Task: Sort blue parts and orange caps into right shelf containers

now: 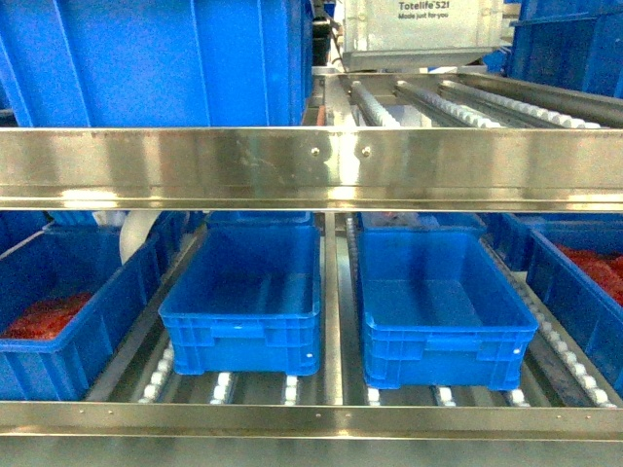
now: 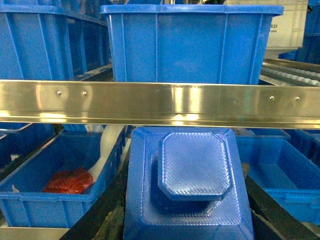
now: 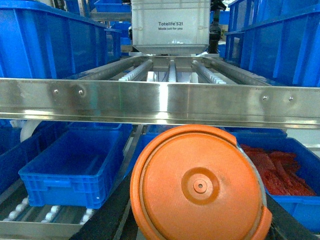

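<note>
A blue part, a square ribbed block with a raised octagonal top, fills the lower middle of the left wrist view. My left gripper is shut on it, and its dark fingers flank the part. A round orange cap fills the lower right wrist view, held by my shut right gripper. Two empty blue containers sit side by side on the lower roller shelf. Neither gripper shows in the head view.
A steel shelf rail crosses all views above the lower shelf. Crates holding red pieces stand at the far left and far right. A white curved object leans in the left crate. A white box sits on the upper rollers.
</note>
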`<state>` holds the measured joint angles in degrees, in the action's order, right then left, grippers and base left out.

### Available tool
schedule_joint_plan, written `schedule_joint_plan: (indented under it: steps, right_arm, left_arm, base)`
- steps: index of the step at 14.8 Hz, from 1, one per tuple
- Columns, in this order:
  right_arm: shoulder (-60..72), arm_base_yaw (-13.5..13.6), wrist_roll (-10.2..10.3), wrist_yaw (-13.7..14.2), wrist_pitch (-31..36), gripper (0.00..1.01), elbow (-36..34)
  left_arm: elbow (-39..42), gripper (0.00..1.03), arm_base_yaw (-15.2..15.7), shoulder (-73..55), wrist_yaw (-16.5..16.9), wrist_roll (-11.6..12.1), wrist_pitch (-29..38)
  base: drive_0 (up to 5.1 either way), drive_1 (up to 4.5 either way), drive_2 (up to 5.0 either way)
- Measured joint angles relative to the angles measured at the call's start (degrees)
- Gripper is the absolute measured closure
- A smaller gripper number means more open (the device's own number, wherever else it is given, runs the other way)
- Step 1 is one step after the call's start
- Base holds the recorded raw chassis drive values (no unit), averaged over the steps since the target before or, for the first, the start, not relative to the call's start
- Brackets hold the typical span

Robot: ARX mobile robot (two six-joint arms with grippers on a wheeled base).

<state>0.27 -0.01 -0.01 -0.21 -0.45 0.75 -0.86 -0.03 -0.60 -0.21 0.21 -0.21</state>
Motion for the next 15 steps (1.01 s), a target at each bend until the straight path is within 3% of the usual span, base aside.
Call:
schedule_joint_plan:
  steps: [15]
  right_arm:
    - [0.0, 0.0, 0.0, 0.0, 0.2, 0.57, 0.0]
  left_arm:
    - [0.0, 0.59, 0.0, 0.0, 0.2, 0.0, 0.0]
  base:
    - [0.0, 0.0, 0.0]
